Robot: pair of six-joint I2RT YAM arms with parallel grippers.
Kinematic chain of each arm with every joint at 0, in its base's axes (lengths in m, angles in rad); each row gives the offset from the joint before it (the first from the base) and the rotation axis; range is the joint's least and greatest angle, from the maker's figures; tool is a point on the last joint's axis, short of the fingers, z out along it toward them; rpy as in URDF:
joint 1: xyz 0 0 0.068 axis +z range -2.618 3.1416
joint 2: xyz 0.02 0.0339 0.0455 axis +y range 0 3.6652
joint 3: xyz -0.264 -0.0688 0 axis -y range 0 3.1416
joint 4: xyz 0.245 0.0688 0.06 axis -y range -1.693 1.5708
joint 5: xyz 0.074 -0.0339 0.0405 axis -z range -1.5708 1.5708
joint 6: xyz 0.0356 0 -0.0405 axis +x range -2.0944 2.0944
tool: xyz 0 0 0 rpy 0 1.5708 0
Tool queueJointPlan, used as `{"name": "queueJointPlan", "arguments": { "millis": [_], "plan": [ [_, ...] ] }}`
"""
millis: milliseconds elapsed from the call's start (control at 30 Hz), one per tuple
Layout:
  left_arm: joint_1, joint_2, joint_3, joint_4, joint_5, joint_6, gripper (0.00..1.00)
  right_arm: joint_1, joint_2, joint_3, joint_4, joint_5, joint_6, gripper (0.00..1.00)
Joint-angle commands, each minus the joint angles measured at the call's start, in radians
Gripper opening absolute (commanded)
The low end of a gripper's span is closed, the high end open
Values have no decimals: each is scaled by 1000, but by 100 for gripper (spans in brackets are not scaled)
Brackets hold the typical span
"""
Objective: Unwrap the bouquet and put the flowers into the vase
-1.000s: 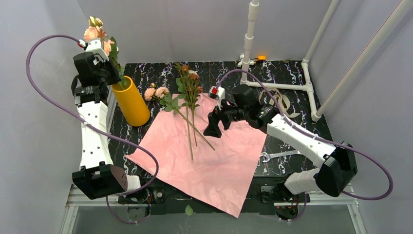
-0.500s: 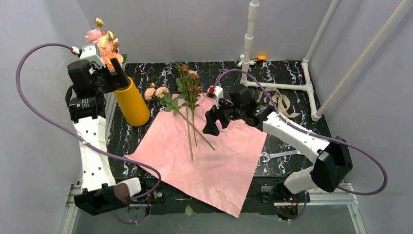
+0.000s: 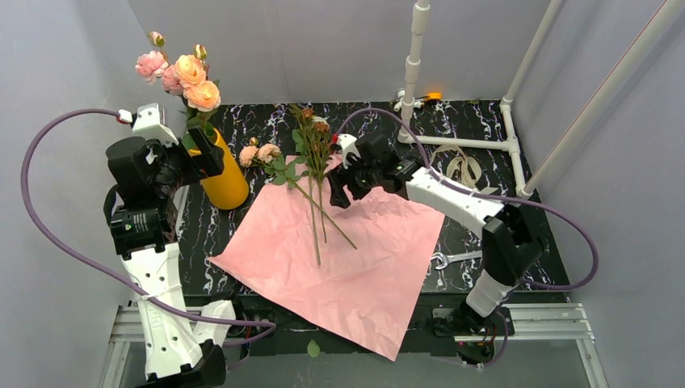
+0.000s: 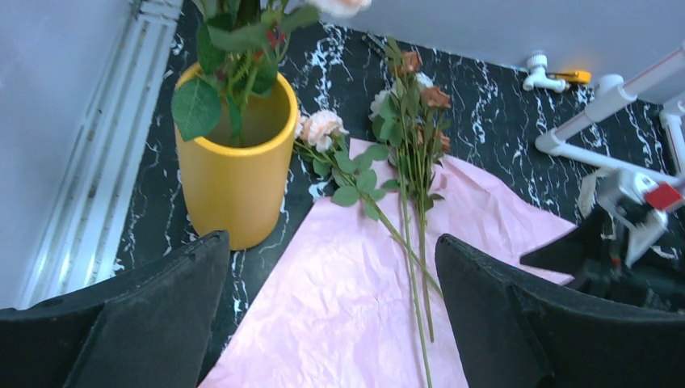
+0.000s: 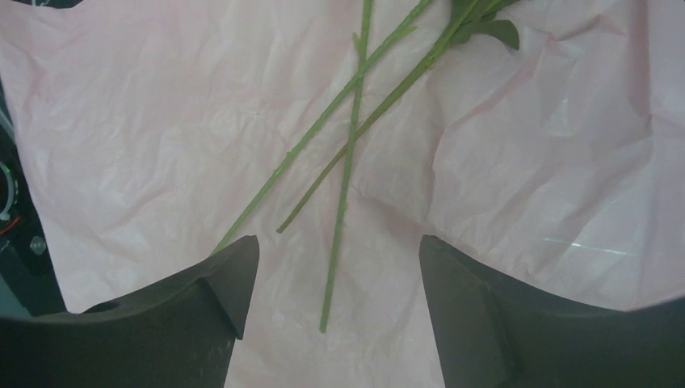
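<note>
top external: flowers (image 3: pixel 190 74) now loose in vase (image 3: pixel 227 184)

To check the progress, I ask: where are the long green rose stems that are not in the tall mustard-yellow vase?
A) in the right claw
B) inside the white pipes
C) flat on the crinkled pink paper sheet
C: the green stems lie flat on the crinkled pink paper sheet. The open right claw holds nothing, and other roses stand in the mustard-yellow vase.

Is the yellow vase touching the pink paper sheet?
Apart. The left wrist view shows a strip of black marble table between the base of the vase and the near edge of the pink paper.
</note>
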Motion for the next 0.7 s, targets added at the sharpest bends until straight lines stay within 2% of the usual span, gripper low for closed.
{"name": "queueJointPlan", "arguments": {
  "millis": [0, 400, 667],
  "plan": [
    [6, -30, -57, -32, 72, 6, 98, -3, 88, 119, -3, 63, 67, 78],
    [6, -97, -110, -26, 109, 39, 98, 23, 306, 292, 24, 28, 135, 55],
    [7, -140, -129, -27, 157, 23, 98, 55, 412, 382, 31, 89, 192, 53]
  ]
}}
